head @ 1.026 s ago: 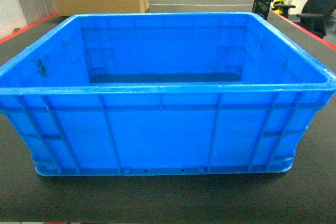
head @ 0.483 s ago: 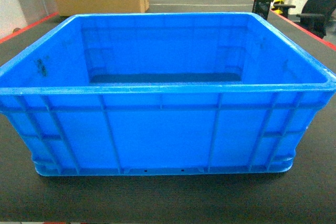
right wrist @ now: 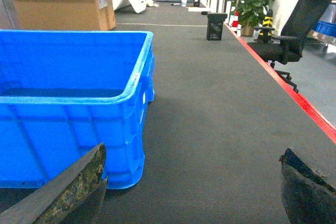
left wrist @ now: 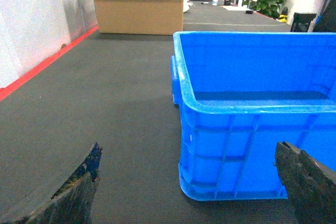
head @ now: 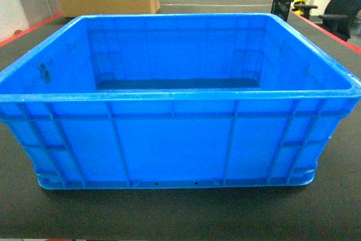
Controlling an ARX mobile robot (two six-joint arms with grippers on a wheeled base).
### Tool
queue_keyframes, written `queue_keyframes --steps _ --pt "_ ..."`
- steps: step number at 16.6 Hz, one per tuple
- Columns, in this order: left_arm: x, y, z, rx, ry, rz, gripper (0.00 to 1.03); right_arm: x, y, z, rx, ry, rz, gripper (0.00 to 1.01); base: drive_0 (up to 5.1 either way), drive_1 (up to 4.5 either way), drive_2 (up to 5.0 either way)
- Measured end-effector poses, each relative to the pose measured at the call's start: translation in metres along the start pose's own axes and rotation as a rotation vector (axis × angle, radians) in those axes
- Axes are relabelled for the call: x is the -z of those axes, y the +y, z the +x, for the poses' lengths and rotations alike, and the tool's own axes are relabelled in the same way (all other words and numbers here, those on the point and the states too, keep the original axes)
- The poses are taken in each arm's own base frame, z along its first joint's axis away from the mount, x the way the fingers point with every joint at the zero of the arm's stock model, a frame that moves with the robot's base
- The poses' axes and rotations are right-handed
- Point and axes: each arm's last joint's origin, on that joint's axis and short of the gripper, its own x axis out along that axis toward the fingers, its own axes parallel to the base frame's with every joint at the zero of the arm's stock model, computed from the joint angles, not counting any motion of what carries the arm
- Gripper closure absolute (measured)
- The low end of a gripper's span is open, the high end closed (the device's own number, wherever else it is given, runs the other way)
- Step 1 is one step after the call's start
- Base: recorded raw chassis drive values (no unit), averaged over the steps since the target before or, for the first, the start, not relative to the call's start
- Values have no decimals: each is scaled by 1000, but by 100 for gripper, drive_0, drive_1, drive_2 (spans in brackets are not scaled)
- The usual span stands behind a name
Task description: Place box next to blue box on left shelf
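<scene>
The box [head: 180, 105] is set on the dark floor, long axis crosswise, flanked by the left gripper [left wrist: 189, 182] and right gripper [right wrist: 191, 182], both spread open, seemingly equally near.

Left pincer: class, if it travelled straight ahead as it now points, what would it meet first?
Probably the box's near left corner, dead ahead between the open left pincer's fingers; depth is unclear.

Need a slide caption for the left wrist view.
Open left claw faces the blue crate's near left corner on dark floor matting.
</scene>
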Motion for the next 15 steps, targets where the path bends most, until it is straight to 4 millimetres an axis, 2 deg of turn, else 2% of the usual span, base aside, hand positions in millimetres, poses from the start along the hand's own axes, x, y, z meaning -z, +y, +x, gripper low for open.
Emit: queue_keyframes --steps 4,6,7,9,10,12,14,15 --pt "0 0 0 0 0 0 5 1 0 0 -12 19 -2 3 0 0 0" --pt "4 -1 1 8 154 9 5 4 -2 3 -153 252 7 3 0 0 0" --pt "4 -1 3 5 178 10 5 5 -1 4 -209 271 16 3 0 0 0" --pt "-2 -2 9 12 159 9 5 -5 1 8 -262 220 6 3 0 0 0" --pt "-15 -1 14 20 118 8 5 -17 0 13 -256 188 0 3 0 0 0" --pt "-47 1 43 23 47 31 5 -42 0 37 -237 131 -56 3 0 0 0" --pt "-73 2 89 16 27 56 5 -68 6 76 -173 85 -165 3 0 0 0" --pt "-76 3 115 15 60 51 5 -74 11 99 -163 111 -176 3 0 0 0"
